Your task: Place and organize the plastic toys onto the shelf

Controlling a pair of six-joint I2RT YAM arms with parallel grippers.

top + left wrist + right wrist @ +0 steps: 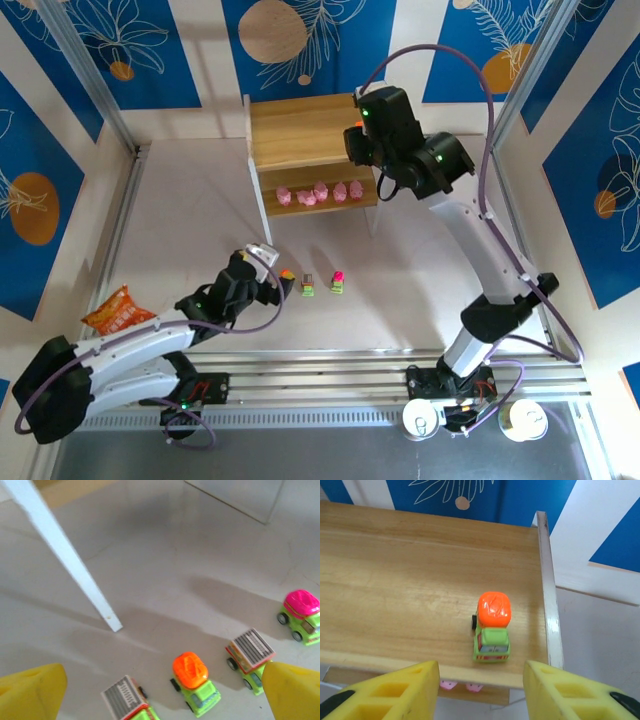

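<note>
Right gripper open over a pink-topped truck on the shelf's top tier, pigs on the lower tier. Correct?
One thing is off: the truck on the shelf's top tier has an orange top, not pink, as the right wrist view shows. The rest holds: the right gripper is open over it, and the pigs sit on the lower tier.

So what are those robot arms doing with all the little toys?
They're tidying toys onto the wooden shelf. Five pink pigs sit in a row on its lower board. The right gripper hangs open over the top board, where one orange-topped truck stands near the right edge. The left gripper is open too, low over the table, above four more trucks waiting there.
</note>
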